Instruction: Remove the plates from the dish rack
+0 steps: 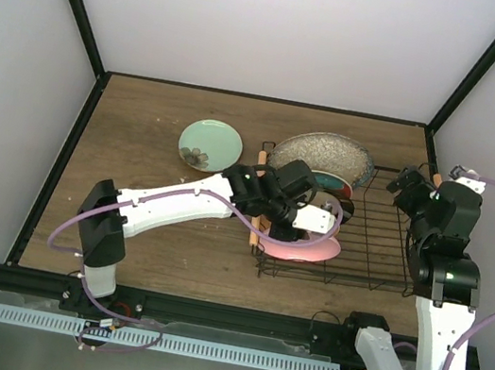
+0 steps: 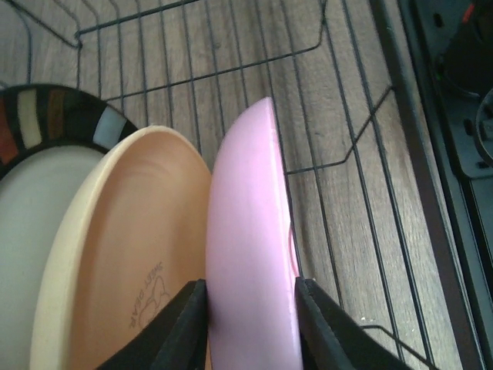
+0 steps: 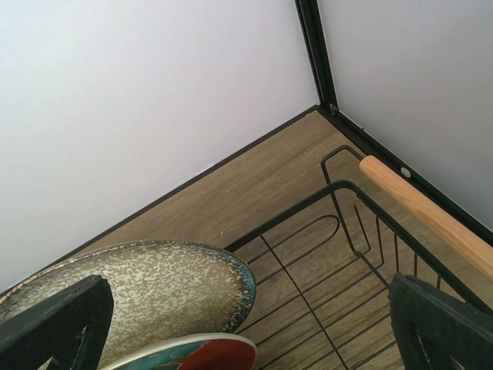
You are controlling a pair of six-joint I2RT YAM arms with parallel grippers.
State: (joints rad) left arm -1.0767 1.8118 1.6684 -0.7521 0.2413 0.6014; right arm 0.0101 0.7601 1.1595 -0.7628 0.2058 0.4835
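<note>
The black wire dish rack point(image 1: 381, 242) stands at the right of the table. My left gripper point(image 1: 304, 216) is closing on the rim of the pink plate point(image 1: 308, 249), which stands on edge in the rack and fills the left wrist view point(image 2: 250, 254) between my fingers point(image 2: 181, 327). Beside it stand the orange-yellow plate point(image 2: 131, 254) and the cream plate with dark patterned rim point(image 2: 46, 177). The large grey speckled plate point(image 1: 322, 153) leans at the rack's far end, the red and teal plate point(image 3: 192, 354) in front of it. The pale green plate point(image 1: 210, 144) lies on the table. My right gripper point(image 1: 412, 187) is open above the rack's far right corner.
A wooden rod handle point(image 3: 427, 212) runs along the rack's right side, another point(image 1: 256, 208) along its left. White walls with black frame posts close in the table at the back and sides. The pale green plate has a dark flower pattern.
</note>
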